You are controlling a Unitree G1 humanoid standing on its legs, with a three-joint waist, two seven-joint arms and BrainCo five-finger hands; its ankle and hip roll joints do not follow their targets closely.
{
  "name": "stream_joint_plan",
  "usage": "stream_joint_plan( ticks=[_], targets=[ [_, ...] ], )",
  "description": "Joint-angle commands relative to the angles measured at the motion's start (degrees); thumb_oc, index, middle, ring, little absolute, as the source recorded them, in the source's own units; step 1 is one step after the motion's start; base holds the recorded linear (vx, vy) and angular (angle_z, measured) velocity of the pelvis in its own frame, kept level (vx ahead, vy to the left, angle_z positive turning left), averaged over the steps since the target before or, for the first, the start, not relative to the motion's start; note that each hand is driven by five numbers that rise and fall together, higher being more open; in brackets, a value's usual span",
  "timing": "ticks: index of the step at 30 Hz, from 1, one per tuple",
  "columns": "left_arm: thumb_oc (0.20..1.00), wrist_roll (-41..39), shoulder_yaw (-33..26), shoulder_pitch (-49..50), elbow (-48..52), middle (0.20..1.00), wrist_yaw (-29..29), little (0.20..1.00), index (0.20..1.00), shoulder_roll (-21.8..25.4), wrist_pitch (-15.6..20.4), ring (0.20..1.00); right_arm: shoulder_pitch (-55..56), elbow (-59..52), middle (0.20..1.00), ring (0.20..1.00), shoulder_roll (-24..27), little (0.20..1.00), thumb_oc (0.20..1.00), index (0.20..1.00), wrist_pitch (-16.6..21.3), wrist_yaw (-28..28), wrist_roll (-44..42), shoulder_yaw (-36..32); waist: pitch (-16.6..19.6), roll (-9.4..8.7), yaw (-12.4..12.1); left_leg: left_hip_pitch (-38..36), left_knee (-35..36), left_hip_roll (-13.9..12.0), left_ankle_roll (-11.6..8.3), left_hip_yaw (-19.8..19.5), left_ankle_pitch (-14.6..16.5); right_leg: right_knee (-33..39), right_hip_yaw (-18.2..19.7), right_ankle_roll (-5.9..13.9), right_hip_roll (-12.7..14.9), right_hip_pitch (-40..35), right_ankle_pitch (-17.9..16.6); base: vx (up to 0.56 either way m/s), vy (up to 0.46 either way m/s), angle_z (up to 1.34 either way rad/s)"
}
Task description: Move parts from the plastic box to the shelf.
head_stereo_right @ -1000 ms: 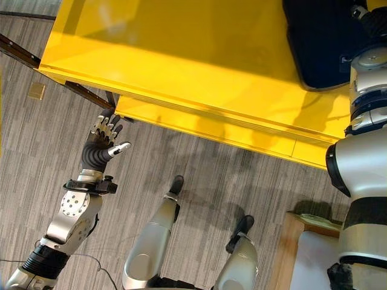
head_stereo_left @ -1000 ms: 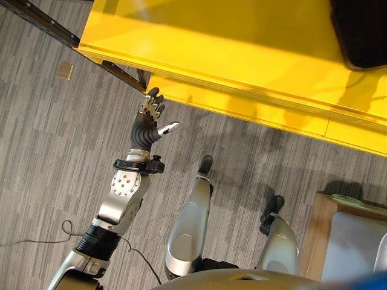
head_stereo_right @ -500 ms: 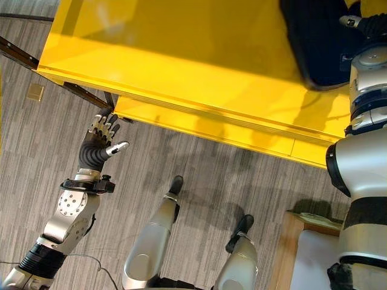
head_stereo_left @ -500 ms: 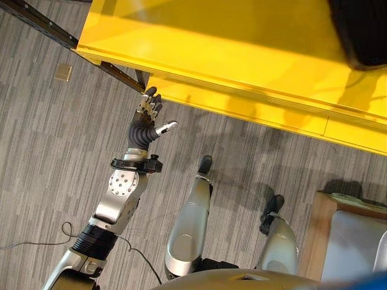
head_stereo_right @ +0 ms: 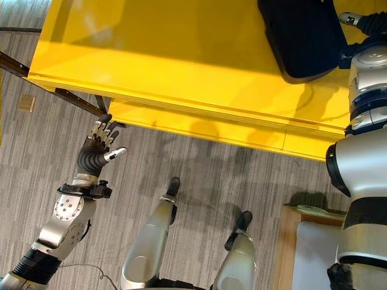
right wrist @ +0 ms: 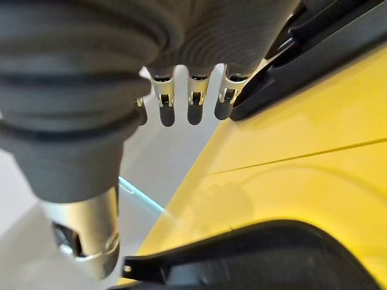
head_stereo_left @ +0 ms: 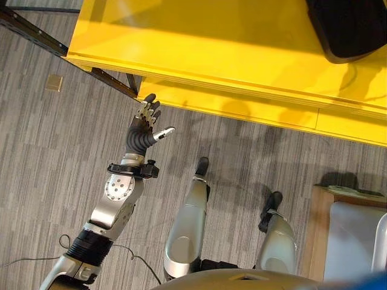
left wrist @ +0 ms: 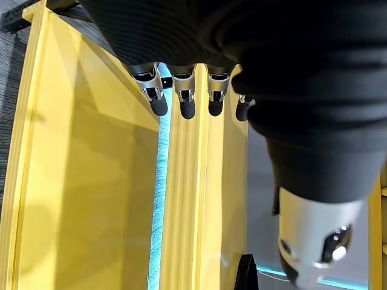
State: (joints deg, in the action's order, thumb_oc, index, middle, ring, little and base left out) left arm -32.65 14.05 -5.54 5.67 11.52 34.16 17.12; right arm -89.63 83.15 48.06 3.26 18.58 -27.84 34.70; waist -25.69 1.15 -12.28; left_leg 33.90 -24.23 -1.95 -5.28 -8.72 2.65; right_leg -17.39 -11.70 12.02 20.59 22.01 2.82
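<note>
Plastic box point(head_stereo_left: 349, 27): black, rounded corners, far right, sitting on top of the yellow shelf point(head_stereo_left: 199, 42). Contents can't be made out.

Near right: light wood-edged piece point(head_stereo_left: 317, 229) w/ a pale panel inside it, on the grey striped carpet floor point(head_stereo_left: 42, 175).

Mid left: left robot hand point(head_stereo_left: 144, 122) is raised over the floor. Fingers straight, thumb stuck out to the right, released, grasping nothing. Fingertips are up by the shelf's near left corner, just beside a dark metal frame bar point(head_stereo_left: 115, 81) running under it; can't tell if they touch. Left wrist view has the same straight dark-tipped fingers point(left wrist: 158, 103) pointing along the yellow shelf boards.

Left, a bit farther: small tan square point(head_stereo_left: 54, 83) flat on the floor, well apart from the hand.

Far: the shelf spans nearly the full width, with a lower yellow ledge point(head_stereo_left: 254, 110) stepping out on its near side.

Far right: right robot hand point(right wrist: 167, 107) is up at shelf level, close beside the box's black rim, w/ yellow shelf surface below. Fingers loose and fairly straight, released, nothing in them.
</note>
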Motion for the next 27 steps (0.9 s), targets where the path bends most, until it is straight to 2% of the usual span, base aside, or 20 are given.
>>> stream_joint_plan(
  ticks=[1,6,19,27],
  targets=[
    [1.0,0.18,-1.51,-0.14,4.37,1.0,-0.32,1.0,1.0,0.87,3.2,1.0,-0.12,-3.42,1.0,1.0,1.38,1.0,1.0,1.0,3.32,0.65,-2.4,0.1,0.7,-0.05,0.02,4.11,-1.8,-3.32,-1.79,1.21,0.89,-2.95,0.83,-4.2,-2.32,-8.24,9.07,0.06,-0.021,-0.16],
    [1.0,0.11,-1.71,0.36,4.08,1.0,-0.57,1.0,1.0,0.92,3.17,1.0,3.97,-5.32,1.0,1.0,-1.84,1.0,1.0,1.0,3.96,-0.01,-1.81,-1.53,0.18,0.59,0.4,4.38,-2.15,-3.39,-1.69,1.65,0.9,-3.08,1.04,-4.26,-2.36,-8.06,9.1,-0.01,-0.01,-0.08],
    [1.0,0.51,-1.86,0.0,3.92,1.0,-0.55,1.0,1.0,0.55,3.36,1.0,7.53,-9.49,1.0,1.0,-7.0,1.0,1.0,1.0,5.33,-2.08,-1.31,-2.11,-0.99,0.59,0.25,5.3,-2.96,-3.14,-1.39,1.5,0.97,-3.69,1.09,-4.27,-2.38,-7.59,9.03,0.0,0.0,-0.01],
    [1.0,0.99,-1.64,-1.76,2.51,1.0,0.13,1.0,1.0,-0.57,3.54,1.0,13.29,-11.45,1.0,1.0,-11.29,1.0,1.0,1.0,6.84,-3.86,-8.2,-7.86,-2.13,1.15,-0.32,5.73,-3.36,-2.83,-1.04,1.42,1.04,-4.43,0.69,-4.3,-2.26,-7.45,9.32,0.0,0.0,0.0]
  ],
)
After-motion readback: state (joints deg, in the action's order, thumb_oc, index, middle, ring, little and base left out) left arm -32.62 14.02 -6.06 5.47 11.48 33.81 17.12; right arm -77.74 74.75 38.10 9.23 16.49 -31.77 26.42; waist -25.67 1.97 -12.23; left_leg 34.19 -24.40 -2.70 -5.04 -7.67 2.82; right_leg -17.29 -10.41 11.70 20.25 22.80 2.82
